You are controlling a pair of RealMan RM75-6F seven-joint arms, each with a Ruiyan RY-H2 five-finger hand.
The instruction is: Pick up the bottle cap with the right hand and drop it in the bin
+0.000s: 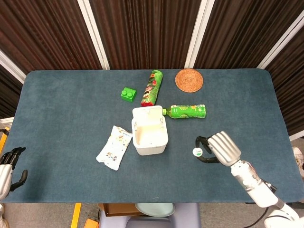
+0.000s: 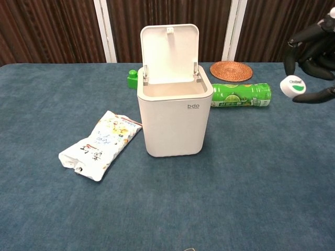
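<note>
Pinching the white bottle cap point(image 1: 197, 152) between its fingertips, the right hand point(image 1: 222, 148) holds it above the surface point(image 1: 71, 95), right of the open-lidded bin point(image 1: 150, 130); the left hand point(image 1: 6, 166), empty with loosely curled fingers, sits far left of the bin.

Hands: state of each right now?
Left hand: at the table's edge, holds nothing, fingers partly curled.
Right hand: pinches the bottle cap, lifted off the table.

White bin point(image 2: 174, 123), green bottle point(image 2: 241, 95), teal table point(image 1: 71, 118), seemingly white-and-green bottle cap point(image 2: 292, 86).
</note>
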